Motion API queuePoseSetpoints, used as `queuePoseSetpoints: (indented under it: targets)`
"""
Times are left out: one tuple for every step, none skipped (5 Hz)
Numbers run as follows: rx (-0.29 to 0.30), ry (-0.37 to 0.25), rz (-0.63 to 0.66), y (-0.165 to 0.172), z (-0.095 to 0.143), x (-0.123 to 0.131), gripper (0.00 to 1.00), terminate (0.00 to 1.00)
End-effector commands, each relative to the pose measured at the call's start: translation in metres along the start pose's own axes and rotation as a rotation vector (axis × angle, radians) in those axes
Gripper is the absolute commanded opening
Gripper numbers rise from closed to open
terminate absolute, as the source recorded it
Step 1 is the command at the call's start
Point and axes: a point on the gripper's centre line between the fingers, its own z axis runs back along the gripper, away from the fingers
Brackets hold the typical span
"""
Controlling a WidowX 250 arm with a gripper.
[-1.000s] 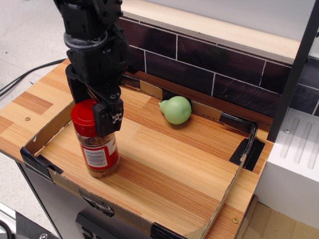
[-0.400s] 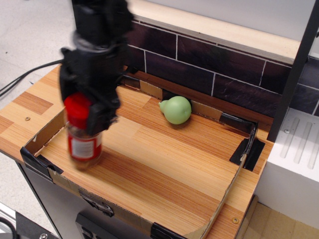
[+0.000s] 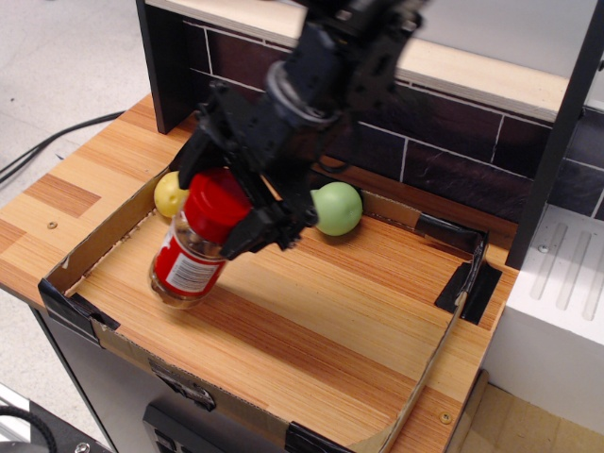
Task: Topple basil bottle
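The basil bottle (image 3: 193,250) is a clear jar with a red lid and a red label. It is tilted, its lid leaning to the right and up, its base resting near the left end of the cardboard tray (image 3: 415,396). My gripper (image 3: 231,212) is shut on the bottle at the lid, one finger behind it and one finger (image 3: 264,226) in front. The arm is rotated and reaches in from the upper right.
A green pear-like fruit (image 3: 336,209) lies at the back of the tray. A yellow fruit (image 3: 170,193) sits at the back left, just behind the bottle. A dark tiled wall (image 3: 444,151) runs behind. A white block (image 3: 557,302) stands to the right.
The gripper and arm have rotated, tilting the bottle from upright to leaning right. The arm swung toward the back right, uncovering the yellow fruit.
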Motion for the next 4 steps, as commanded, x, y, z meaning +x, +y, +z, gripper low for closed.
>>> queuePoseSetpoints:
  targets:
    - [0.004, 0.054, -0.073, -0.022, 0.006, 0.023, 0.00, 0.00]
    - [-0.086, -0.084, -0.154, -0.032, 0.002, 0.029, 0.00, 0.00]
    - [-0.194, -0.241, -0.234, -0.039, 0.006, 0.030, 0.00, 0.00]
    - [-0.361, -0.395, -0.237, -0.043, 0.015, 0.033, 0.00, 0.00]
